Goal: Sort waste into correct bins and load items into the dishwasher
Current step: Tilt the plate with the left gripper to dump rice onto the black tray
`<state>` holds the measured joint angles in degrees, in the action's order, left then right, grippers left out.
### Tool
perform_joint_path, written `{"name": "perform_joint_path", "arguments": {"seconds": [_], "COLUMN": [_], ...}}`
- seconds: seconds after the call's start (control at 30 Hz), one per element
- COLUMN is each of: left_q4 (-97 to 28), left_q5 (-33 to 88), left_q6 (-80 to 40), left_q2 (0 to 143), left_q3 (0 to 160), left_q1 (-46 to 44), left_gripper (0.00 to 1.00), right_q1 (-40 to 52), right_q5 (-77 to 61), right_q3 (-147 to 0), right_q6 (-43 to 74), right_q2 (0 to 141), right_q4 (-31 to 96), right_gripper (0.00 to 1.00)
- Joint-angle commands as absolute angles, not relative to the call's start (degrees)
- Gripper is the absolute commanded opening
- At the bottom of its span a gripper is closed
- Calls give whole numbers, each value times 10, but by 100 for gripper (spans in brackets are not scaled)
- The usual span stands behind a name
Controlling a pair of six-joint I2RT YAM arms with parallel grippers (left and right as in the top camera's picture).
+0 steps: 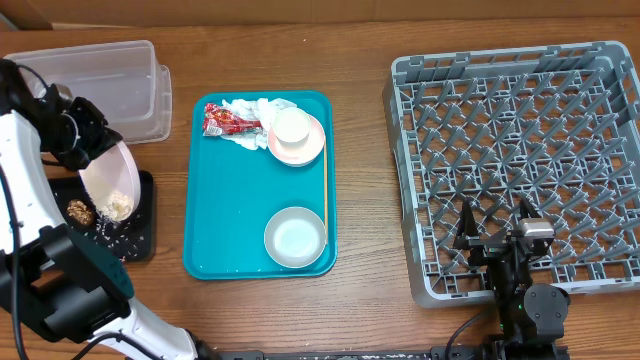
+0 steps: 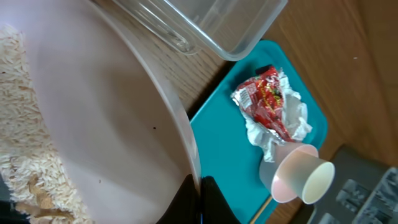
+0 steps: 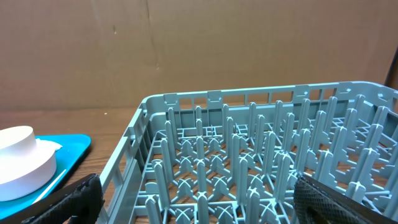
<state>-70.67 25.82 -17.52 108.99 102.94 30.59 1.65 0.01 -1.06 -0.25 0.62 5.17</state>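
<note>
My left gripper [image 1: 98,150] is shut on the rim of the pink bowl [image 1: 108,178], which is tilted over the black tray [image 1: 140,235]. Pale rice crumbs [image 1: 118,205] lie in the bowl, and a brown lump [image 1: 80,211] lies on the tray. In the left wrist view the fingertips [image 2: 186,194] pinch the bowl's edge [image 2: 180,124]. The teal tray [image 1: 230,200] holds white tissue [image 1: 245,108], a red wrapper [image 1: 225,122], a pink bowl [image 1: 305,148] with a cup [image 1: 291,127], a white bowl [image 1: 295,238] and a stick [image 1: 325,190]. My right gripper [image 1: 495,225] stands open over the dish rack's [image 1: 520,130] front part.
The clear tub [image 1: 110,85] stands at the back left, just behind the black tray. The left arm's white body [image 1: 25,200] fills the left edge. The teal tray lies between the bins and the rack.
</note>
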Motion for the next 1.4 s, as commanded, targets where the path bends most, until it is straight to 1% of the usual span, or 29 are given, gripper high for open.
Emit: {"name": "perform_joint_path", "arguments": {"seconds": [0.0,0.23,0.47,0.7,0.9,0.97,1.2,1.37], "left_q4": [-707,-715,-724,-723,-722,-728,-756,-772], "left_q5": [334,418,423,441,599,626,607,608], "left_q6": [-151,-151,-136,-136,-128,-128,-113,-113], "left_q2": [1075,1075,1075,1075,1075,1075,1075,1075], "left_q3": [1044,1044,1044,1044,1044,1044,1044,1044], "left_q1": [324,371,413,421,442,455,506,526], "left_gripper": [4,4,4,4,4,4,4,4], "right_q1": [19,19,19,19,19,19,19,19], "right_q5": [-1,-1,-1,-1,-1,-1,-1,-1], "right_q3": [-5,-5,-5,-5,-5,-5,-5,-5], "right_q6": [-6,-6,-6,-6,-6,-6,-6,-6], "right_q2": [2,2,2,2,2,2,2,2], "right_q4": [48,48,48,48,48,48,48,48], "right_gripper": [100,100,100,100,100,100,100,100]}}
